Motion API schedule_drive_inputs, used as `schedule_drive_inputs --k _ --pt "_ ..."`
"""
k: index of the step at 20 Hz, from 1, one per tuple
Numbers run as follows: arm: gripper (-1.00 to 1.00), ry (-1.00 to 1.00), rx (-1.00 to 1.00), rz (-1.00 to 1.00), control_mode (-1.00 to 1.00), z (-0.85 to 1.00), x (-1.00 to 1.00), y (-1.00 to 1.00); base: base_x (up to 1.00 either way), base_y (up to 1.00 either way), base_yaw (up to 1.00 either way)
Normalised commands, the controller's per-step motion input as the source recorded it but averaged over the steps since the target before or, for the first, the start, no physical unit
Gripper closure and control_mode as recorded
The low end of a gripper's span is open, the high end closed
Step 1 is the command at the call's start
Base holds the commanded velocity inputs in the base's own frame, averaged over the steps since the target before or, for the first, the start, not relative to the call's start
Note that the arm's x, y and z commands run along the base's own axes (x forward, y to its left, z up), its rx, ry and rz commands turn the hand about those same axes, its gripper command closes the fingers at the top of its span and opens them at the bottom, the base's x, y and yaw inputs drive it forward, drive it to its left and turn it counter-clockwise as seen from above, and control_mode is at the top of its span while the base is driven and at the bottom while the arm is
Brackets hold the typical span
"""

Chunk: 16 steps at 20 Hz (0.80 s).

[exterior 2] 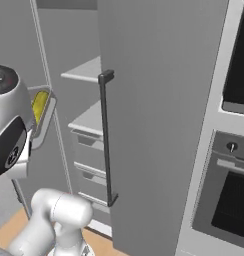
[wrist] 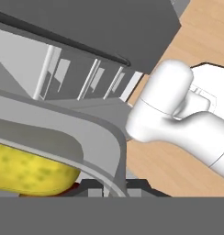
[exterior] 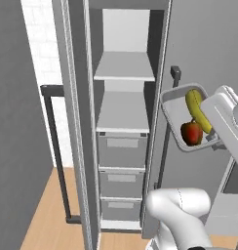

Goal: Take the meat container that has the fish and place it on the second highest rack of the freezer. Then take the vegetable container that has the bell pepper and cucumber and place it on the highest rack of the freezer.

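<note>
Two base views and the hand view show a tall grey freezer compartment (exterior: pixel 123 122) standing open. At far left in the left base view, its grey door (exterior: pixel 23 122) is swung out, carrying a long dark vertical bar handle (exterior: pixel 56 151). Inside the compartment, two flat pale-grey racks lie one above the other: the upper rack (exterior: pixel 125 67) and the lower rack (exterior: pixel 122 113). Both are bare. Below them sit three stacked grey drawers (exterior: pixel 122 176). No brand, label or writing can be read on any surface.

Right of the compartment, in front of the closed grey neighbouring door (exterior: pixel 204 49), a shallow grey rounded-rectangle container (exterior: pixel 172 113) hangs in the air at about the height of the lower rack. It is tilted steeply, its open face turned toward the camera. Inside it lie a yellow cucumber (exterior: pixel 197 110), long axis running from upper left to lower right, and a red bell pepper just below the cucumber, touching it or nearly so. The gripper at the container's right edge is hidden behind the white wrist, so whether its fingers are clamped on the rim cannot be told. In the hand view the container's grey rim (wrist: pixel 100 137) curves close across the lens with the cucumber (wrist: pixel 31 172) inside it.

In the right base view, the closed door's dark vertical handle (exterior 2: pixel 106 137) stands centre, and a dark built-in oven (exterior 2: pixel 229 200) lies at far right.
</note>
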Motion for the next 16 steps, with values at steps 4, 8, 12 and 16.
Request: schedule_drive_inputs --k 4,8,12,16 --pt "1.00 0.00 0.00 0.00 1.00 0.00 0.00 0.00 0.35 0.36 -0.15" --pt "1.00 0.00 0.00 0.00 1.00 0.00 0.00 0.00 0.33 0.32 -0.15" --pt "1.00 0.00 0.00 0.00 1.00 0.00 0.00 0.00 0.54 0.02 -0.08" --pt "1.00 0.00 0.00 0.00 1.00 0.00 0.00 0.00 0.68 0.24 -0.01"
